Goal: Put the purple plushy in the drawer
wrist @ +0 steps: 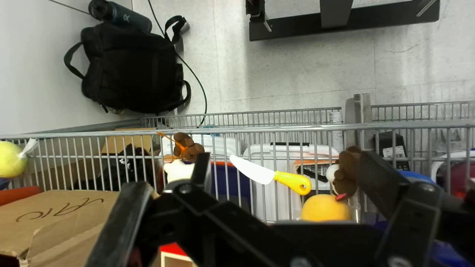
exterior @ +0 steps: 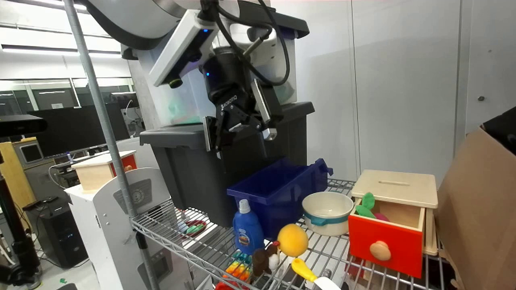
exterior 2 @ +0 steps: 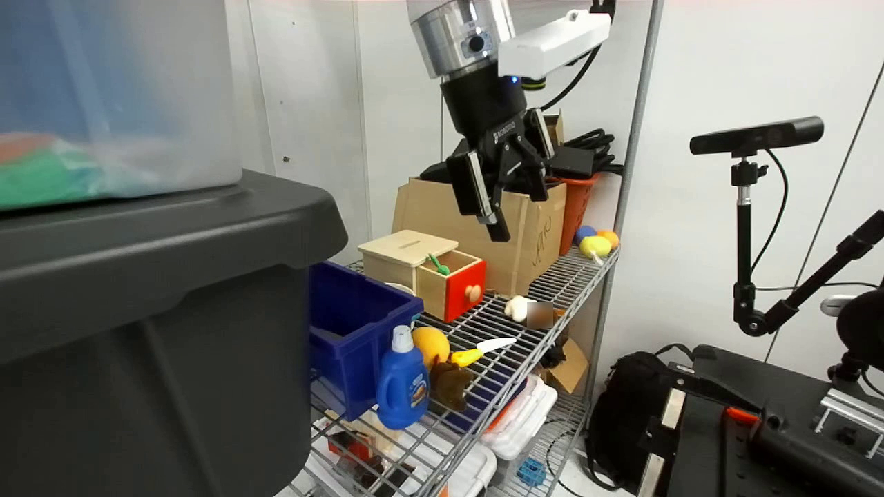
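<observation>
Above wire shelving (wrist: pixel 278 129), the gripper (exterior: pixel 244 144) (spread) tilts.

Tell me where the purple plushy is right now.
In an exterior view, the purple plushy is inside the open red-fronted drawer at lower right, partly hidden, just right of the green leaf shapes.

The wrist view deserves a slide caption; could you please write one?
The open tool above a wire shelf with a yellow-handled knife and orange ball, the red drawer front mostly hidden.
</observation>
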You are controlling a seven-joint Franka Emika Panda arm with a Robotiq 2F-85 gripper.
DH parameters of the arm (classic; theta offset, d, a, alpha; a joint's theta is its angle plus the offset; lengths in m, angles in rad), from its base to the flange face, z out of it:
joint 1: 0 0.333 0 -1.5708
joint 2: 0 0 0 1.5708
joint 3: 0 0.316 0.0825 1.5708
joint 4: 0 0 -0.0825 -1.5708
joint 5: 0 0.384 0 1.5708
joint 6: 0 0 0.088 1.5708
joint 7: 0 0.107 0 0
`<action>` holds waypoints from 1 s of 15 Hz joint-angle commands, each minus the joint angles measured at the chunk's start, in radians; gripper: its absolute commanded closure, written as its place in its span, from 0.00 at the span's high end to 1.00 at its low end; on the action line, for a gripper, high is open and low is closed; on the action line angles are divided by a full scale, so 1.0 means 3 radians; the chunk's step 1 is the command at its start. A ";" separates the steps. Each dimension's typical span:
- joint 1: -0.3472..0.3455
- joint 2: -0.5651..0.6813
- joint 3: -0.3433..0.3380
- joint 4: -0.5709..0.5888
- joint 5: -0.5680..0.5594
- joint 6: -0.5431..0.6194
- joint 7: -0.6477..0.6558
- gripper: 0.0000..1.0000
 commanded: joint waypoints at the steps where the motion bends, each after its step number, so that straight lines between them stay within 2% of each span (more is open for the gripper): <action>1: 0.0044 -0.0106 0.0027 -0.0069 0.0020 -0.0070 0.0088 1.00; 8: 0.0033 -0.0062 0.0037 -0.0008 0.0049 -0.0050 0.0020 1.00; 15: 0.0025 0.0263 0.0054 0.0489 0.0052 -0.0200 -0.0294 1.00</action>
